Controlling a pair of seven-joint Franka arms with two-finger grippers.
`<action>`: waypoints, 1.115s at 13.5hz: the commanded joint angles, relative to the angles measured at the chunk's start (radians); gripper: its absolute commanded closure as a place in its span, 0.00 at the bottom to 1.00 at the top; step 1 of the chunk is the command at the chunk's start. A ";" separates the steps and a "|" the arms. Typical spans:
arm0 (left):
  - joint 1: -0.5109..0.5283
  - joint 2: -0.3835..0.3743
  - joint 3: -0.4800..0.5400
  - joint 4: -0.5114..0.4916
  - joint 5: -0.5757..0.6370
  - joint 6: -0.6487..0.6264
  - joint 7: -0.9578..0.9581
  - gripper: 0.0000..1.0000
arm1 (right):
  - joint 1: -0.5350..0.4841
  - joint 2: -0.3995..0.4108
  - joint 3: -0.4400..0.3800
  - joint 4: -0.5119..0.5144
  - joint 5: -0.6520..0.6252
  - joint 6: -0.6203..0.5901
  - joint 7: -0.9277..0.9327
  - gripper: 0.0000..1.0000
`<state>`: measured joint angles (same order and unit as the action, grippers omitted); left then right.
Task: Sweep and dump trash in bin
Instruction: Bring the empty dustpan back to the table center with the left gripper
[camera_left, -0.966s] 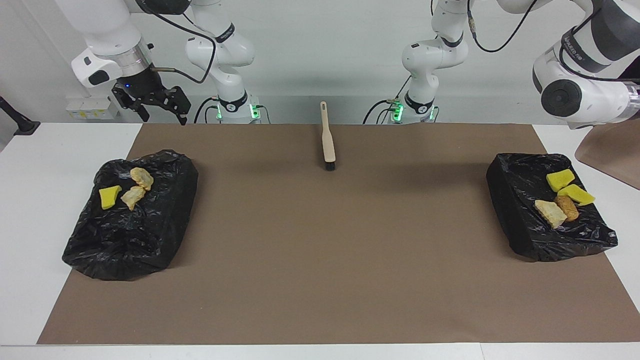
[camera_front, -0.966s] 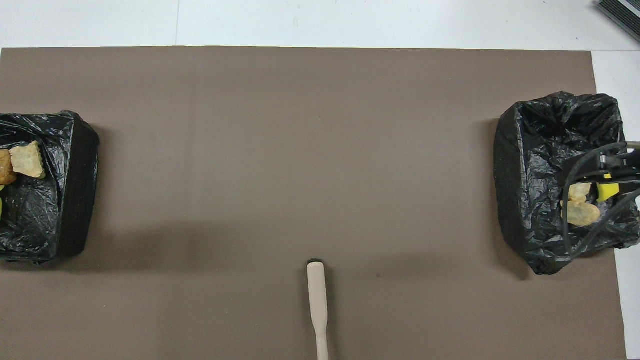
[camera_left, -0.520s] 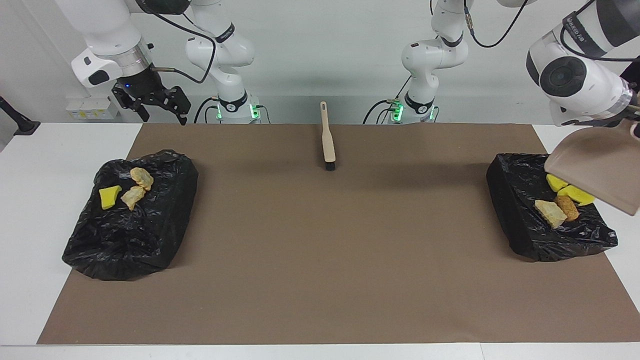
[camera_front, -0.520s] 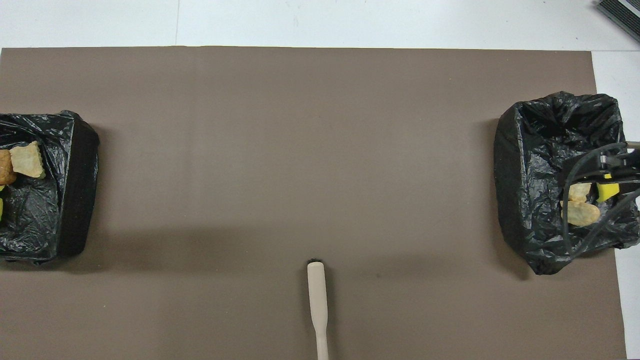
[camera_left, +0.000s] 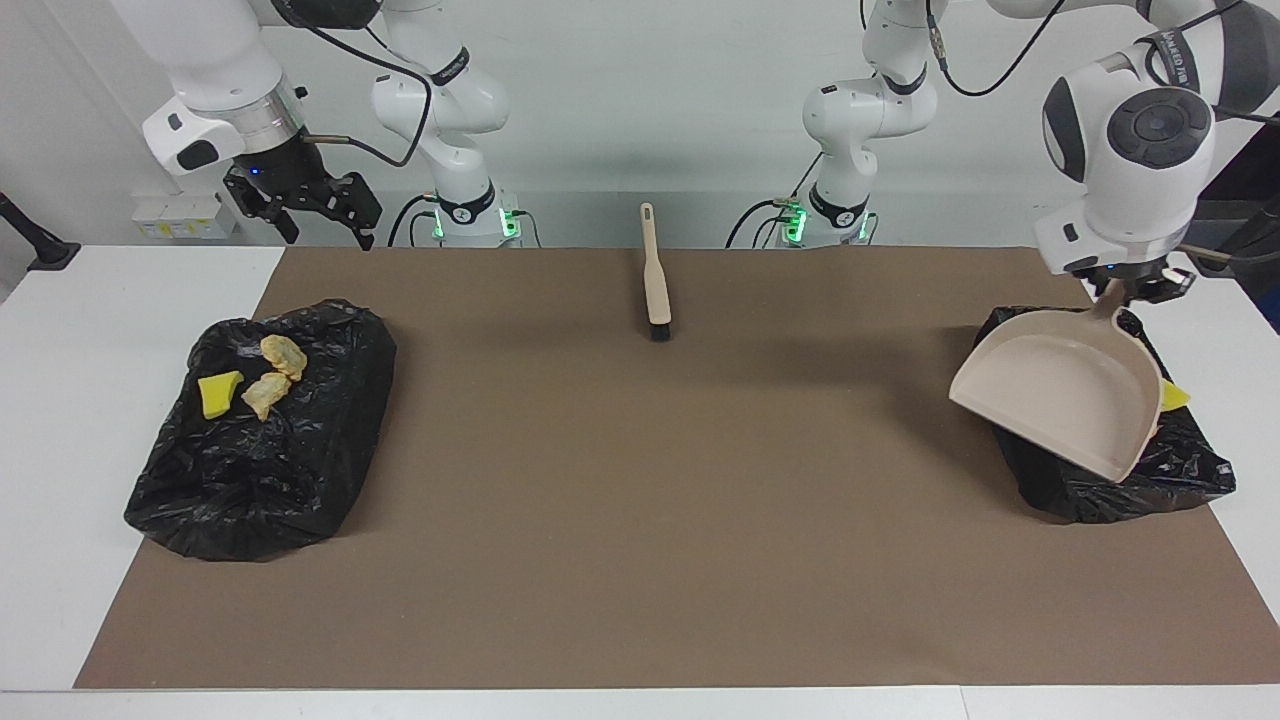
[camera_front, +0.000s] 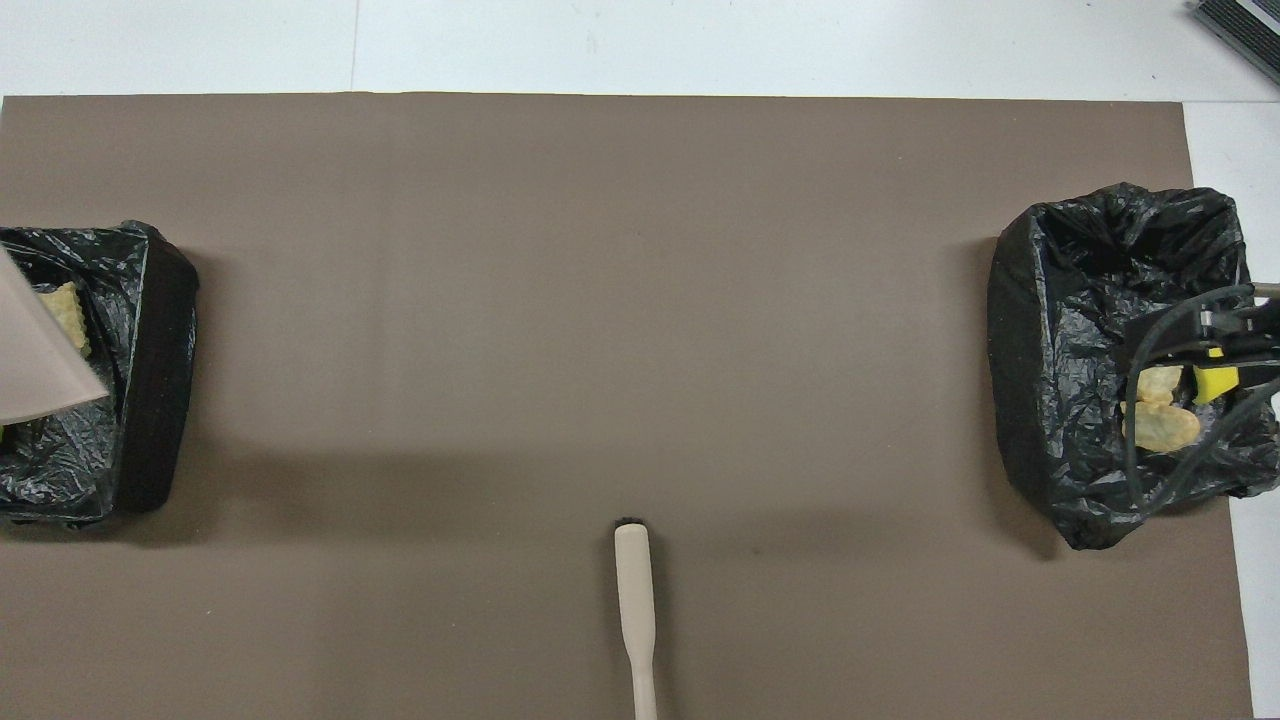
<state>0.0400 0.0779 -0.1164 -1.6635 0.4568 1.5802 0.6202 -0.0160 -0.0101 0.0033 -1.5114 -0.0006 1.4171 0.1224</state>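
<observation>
**Even overhead light, soft shadows**

Both views are bright and evenly lit from above. The brown mat (camera_left: 640, 470) carries faint, diffuse shadow bands, and the dustpan (camera_left: 1065, 400) darkens the mat towards 8 o'clock. The black bin liner (camera_front: 1100, 340) shows small glints. Focus is sharp throughout, with no visible edge distortion.

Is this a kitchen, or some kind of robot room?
Probably a robot lab: two white robot arms bolted by a plain table, a brown mat, and the left gripper holding a dustpan over a bin.

Crinkled glossy black plastic bin liners (camera_left: 270, 450), smooth matt beige plastic dustpan (camera_left: 1070, 400), matt brown paper mat (camera_left: 650, 500)
</observation>
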 joint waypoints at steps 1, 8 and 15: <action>-0.093 0.028 0.014 0.010 -0.111 0.047 -0.211 1.00 | -0.005 -0.001 0.003 0.007 0.021 0.003 0.008 0.00; -0.287 0.094 0.015 0.037 -0.328 0.170 -0.629 1.00 | -0.005 -0.001 0.003 0.007 0.021 0.003 0.008 0.00; -0.483 0.292 0.014 0.165 -0.363 0.320 -1.075 1.00 | -0.005 -0.001 0.003 0.007 0.021 0.003 0.008 0.00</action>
<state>-0.4057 0.3283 -0.1220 -1.5518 0.1223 1.8732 -0.3902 -0.0160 -0.0101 0.0033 -1.5114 -0.0006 1.4171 0.1224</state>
